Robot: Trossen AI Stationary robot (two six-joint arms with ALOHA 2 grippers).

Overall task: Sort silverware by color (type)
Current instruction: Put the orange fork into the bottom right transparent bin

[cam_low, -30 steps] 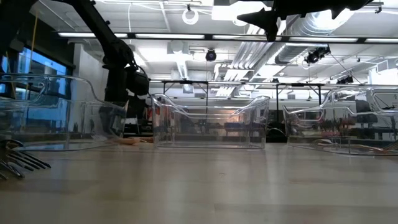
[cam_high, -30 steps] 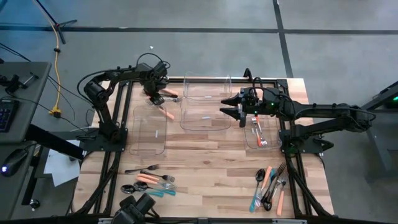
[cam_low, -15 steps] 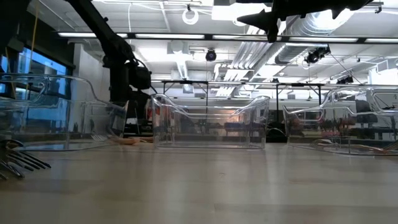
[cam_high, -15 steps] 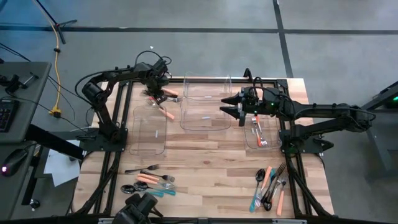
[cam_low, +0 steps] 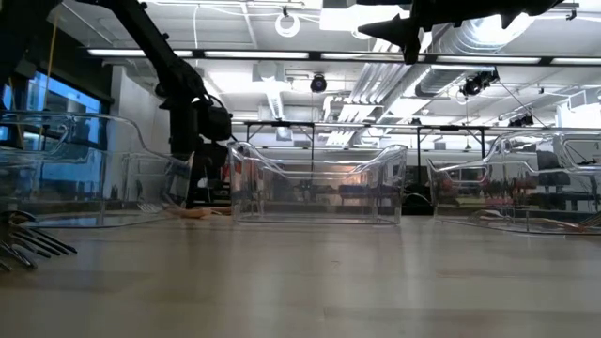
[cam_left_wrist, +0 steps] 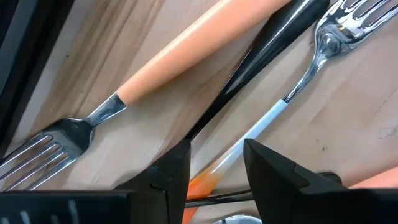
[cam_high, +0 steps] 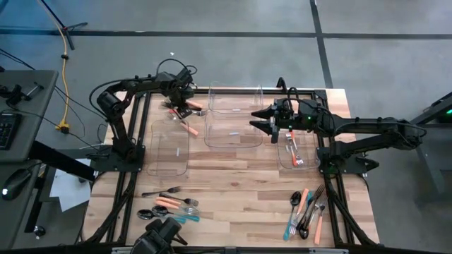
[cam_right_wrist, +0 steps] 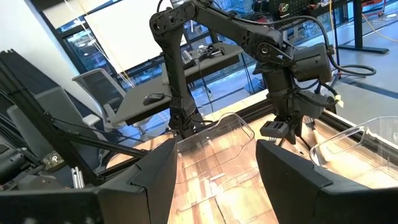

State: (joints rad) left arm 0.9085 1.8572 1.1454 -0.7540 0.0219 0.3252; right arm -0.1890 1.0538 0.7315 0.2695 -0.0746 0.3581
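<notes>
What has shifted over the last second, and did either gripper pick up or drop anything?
Only the left gripper moved: it crept a little to the right at the table's far left corner, low over the orange-handled fork and the black utensil lying there. Nothing was taken or let go. The right gripper, open above the middle bins, kept its place, and both silverware piles near the front edge are as before.

Four clear bins (cam_high: 233, 121); three silverware heaps (cam_high: 171, 206); two utensils in right bin (cam_high: 294, 152)
</notes>
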